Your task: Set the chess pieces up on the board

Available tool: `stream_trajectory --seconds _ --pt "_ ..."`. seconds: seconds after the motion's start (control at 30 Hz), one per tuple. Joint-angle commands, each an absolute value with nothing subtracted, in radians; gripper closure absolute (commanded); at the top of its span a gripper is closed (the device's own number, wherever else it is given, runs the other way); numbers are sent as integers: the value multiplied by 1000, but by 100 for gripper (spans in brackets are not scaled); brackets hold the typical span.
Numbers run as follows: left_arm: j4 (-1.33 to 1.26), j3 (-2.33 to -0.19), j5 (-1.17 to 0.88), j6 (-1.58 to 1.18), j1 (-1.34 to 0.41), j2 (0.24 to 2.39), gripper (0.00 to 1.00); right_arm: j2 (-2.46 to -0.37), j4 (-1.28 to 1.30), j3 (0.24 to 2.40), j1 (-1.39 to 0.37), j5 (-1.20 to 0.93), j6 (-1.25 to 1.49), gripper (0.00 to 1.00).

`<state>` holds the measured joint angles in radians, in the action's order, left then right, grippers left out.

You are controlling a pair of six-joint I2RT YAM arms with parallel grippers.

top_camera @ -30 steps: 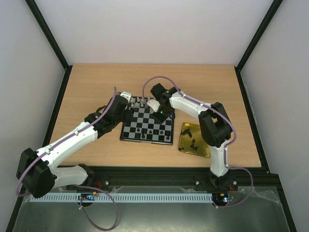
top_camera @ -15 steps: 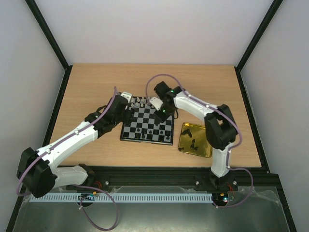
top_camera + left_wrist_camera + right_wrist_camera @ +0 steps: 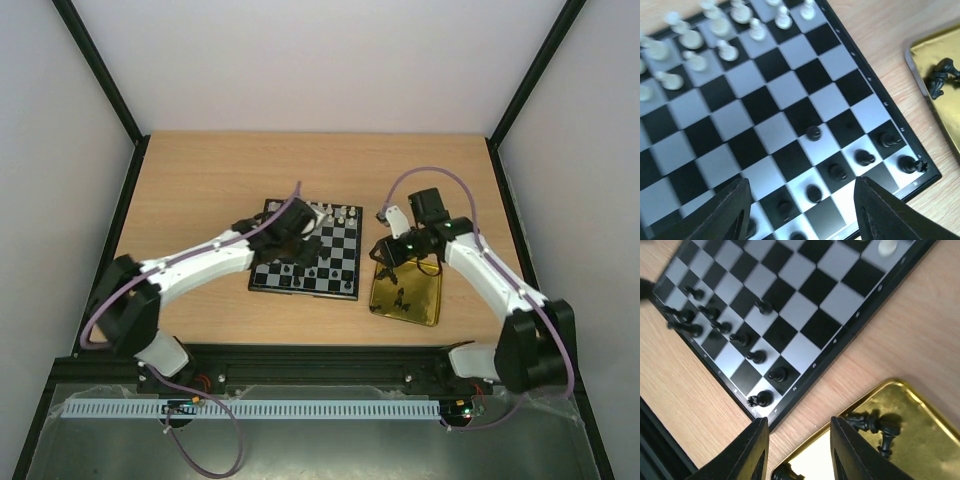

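The checkered board (image 3: pixel 340 270) lies mid-table. White pieces (image 3: pixel 335 212) stand along its far edge and black pieces (image 3: pixel 305 272) along its near rows. My left gripper (image 3: pixel 303 243) hovers over the board, open and empty; in the left wrist view (image 3: pixel 802 210) its fingers frame black pieces (image 3: pixel 837 172), with white pieces (image 3: pixel 725 47) further off. My right gripper (image 3: pixel 383 250) is open and empty, above the gap between the board (image 3: pixel 805 305) and the gold tray (image 3: pixel 920 440). Black pieces (image 3: pixel 872 424) lie in the tray.
The gold tray (image 3: pixel 420 305) sits right of the board, holding a few toppled black pieces (image 3: pixel 400 298). It also shows at the right edge of the left wrist view (image 3: pixel 940 50). Black frame posts and white walls enclose the wooden table.
My right arm has pulled back from the board's far side to the tray's left edge. My left arm has swung right, from the board's left edge to over the board.
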<state>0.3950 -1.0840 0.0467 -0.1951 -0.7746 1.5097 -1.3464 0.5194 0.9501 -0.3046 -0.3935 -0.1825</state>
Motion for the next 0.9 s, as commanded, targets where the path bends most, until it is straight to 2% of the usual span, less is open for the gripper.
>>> stream_trajectory --seconds 0.0,0.1,0.37,0.6,0.87 --pt "469 -1199 26 -248 -814 1664 42 -1180 387 887 -255 -464 -135 63" --pt "505 -1287 29 -263 -822 1774 47 -1142 343 825 -239 -451 -136 61" --pt "563 -1416 48 -268 -835 1920 49 -1189 361 838 -234 -469 -153 60" --pt "581 -1462 65 -261 -840 1991 59 -1201 361 835 -234 -477 -162 59" --pt "576 -1448 90 -249 -843 2016 63 -1210 362 835 -233 -460 -172 59"
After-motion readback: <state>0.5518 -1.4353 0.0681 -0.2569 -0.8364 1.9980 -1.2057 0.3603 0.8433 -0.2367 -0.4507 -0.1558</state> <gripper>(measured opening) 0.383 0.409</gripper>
